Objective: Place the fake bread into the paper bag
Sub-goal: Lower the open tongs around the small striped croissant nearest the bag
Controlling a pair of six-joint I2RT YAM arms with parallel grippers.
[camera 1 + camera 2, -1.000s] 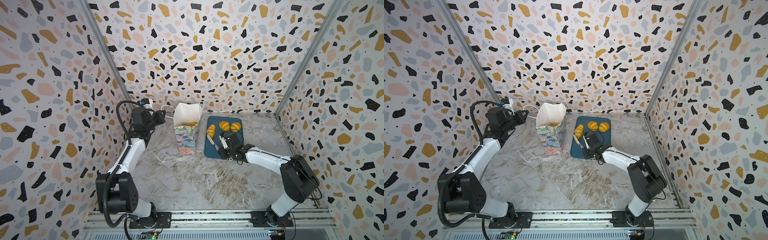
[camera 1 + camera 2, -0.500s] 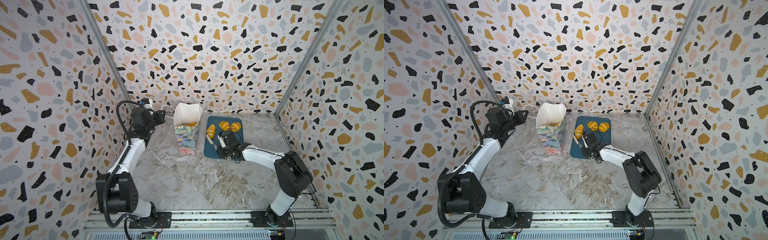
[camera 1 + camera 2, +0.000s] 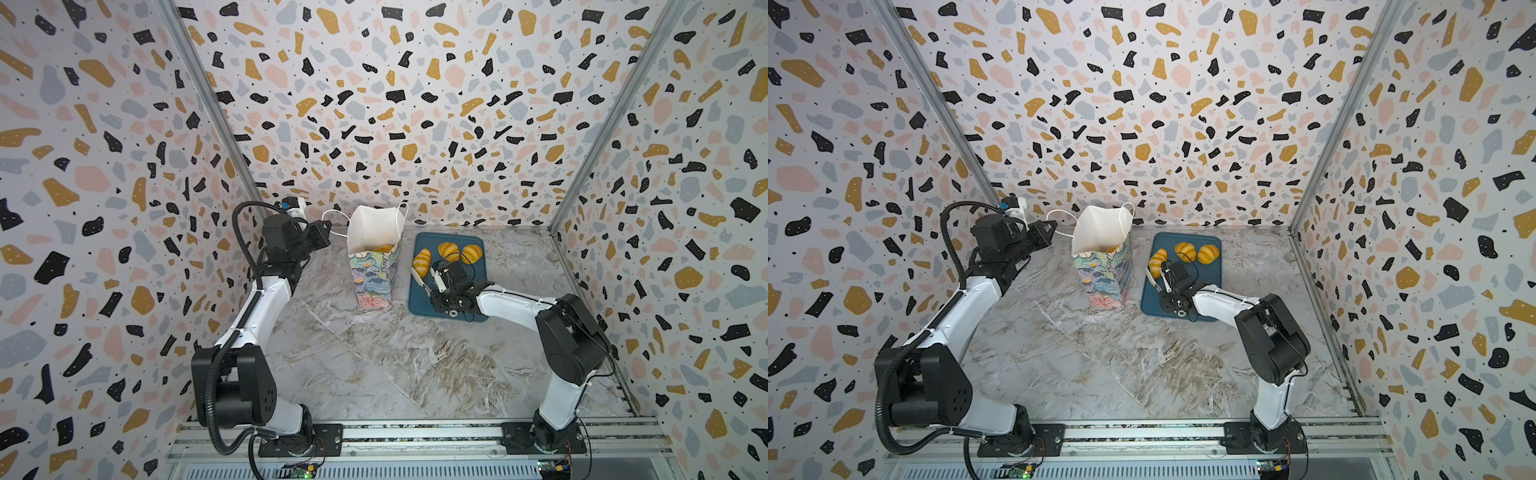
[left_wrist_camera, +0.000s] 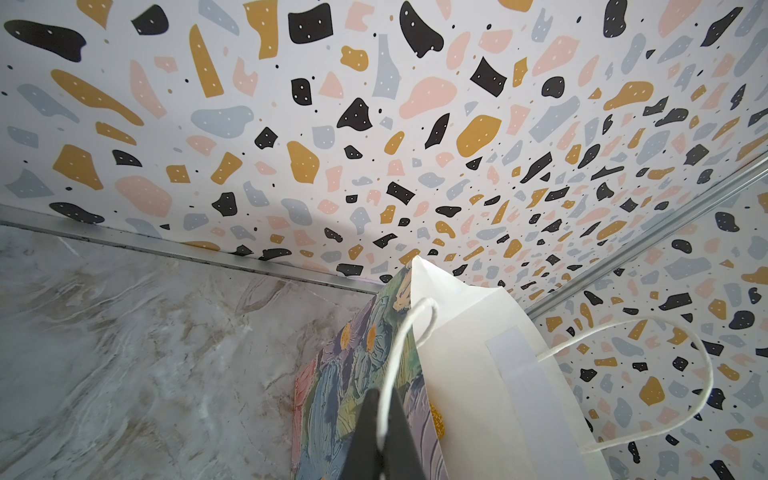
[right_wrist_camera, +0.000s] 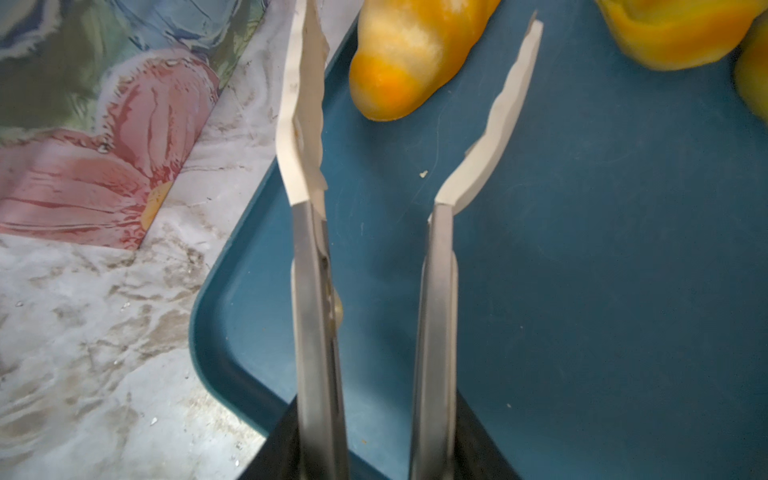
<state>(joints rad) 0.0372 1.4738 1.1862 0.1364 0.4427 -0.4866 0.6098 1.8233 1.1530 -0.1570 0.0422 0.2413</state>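
Croissant (image 3: pixel 422 262): the piece of fake bread nearest the paper bag (image 3: pixel 374 274), lying on the dark-blue tray (image 5: pixel 602 291) by the edge that faces the bag. Long axis roughly parallel to the bag's tray-side wall, so nearly in line with the tongs (image 5: pixel 309 291) rather than across them. Near end, in the right wrist view, showing between the two white tong blades, closer to the bag-side blade; no contact to be made out. Two ridged rolls (image 3: pixel 449 250) farther from the bag, clear of the blades. More golden bread (image 3: pixel 382 248) lying down inside the bag.

Right gripper (image 3: pixel 444 287): clamped on the tong handles, blades standing apart and gripping nothing. Plainly the nearer arm, stretched low over the tray with the gripper pointing steeply down, wrist aimed past the bag's tray-side wall toward the croissant.

Left gripper (image 4: pixel 384 432): pinched tight on the bag's white cord handle (image 4: pixel 395 358), on the side of the bag away from the tray, at about rim height, cord drawn outward. Probably there to steady the bag and keep its mouth open.

Likely next: a short push forward along the croissant, then a squeeze. Risk of a slip if closed on the tapered end alone.
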